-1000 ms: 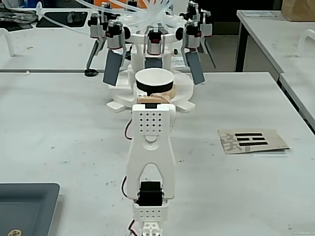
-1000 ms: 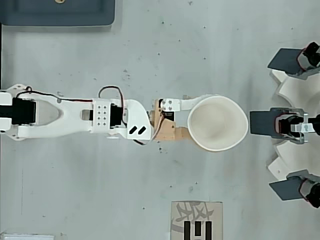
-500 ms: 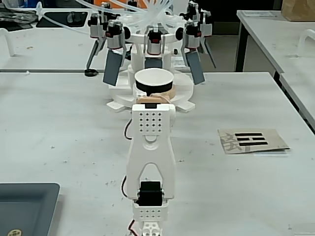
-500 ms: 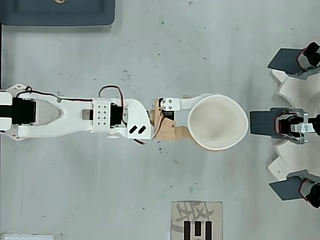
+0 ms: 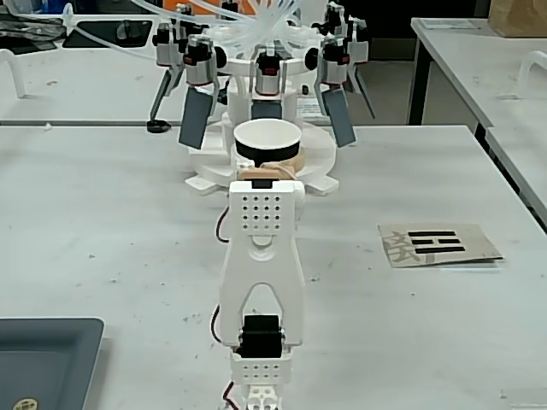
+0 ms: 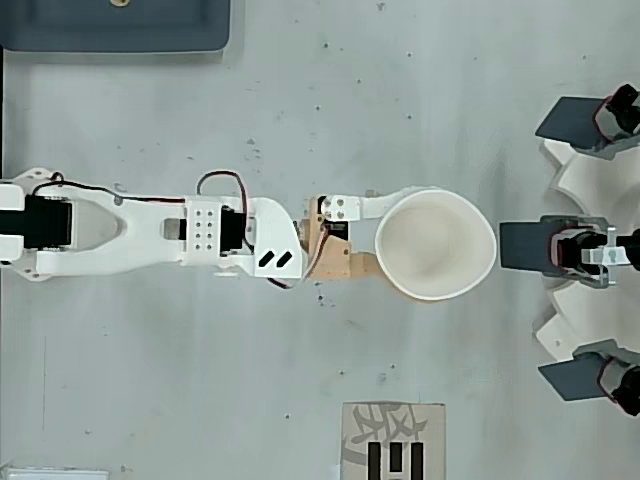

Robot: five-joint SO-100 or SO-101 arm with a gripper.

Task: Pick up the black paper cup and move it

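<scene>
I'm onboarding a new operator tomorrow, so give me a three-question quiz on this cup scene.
1. True or false: the gripper is shut on the black paper cup.
2. In the overhead view, the printed paper sheet lies toward which edge: (a) top, (b) bottom, (c) left?
3. Fill in: the cup stands ___, open mouth facing up.

Key
1. True: its fingers flank the cup, whose rim looks squeezed out of round.
2. (b) bottom, below the arm.
3. Upright; its white inside shows in both views.

Beyond the black paper cup [image 6: 435, 245], a white paddle rig [image 6: 585, 250] blocks passage; sideways lies bare table [image 6: 420, 90].
</scene>
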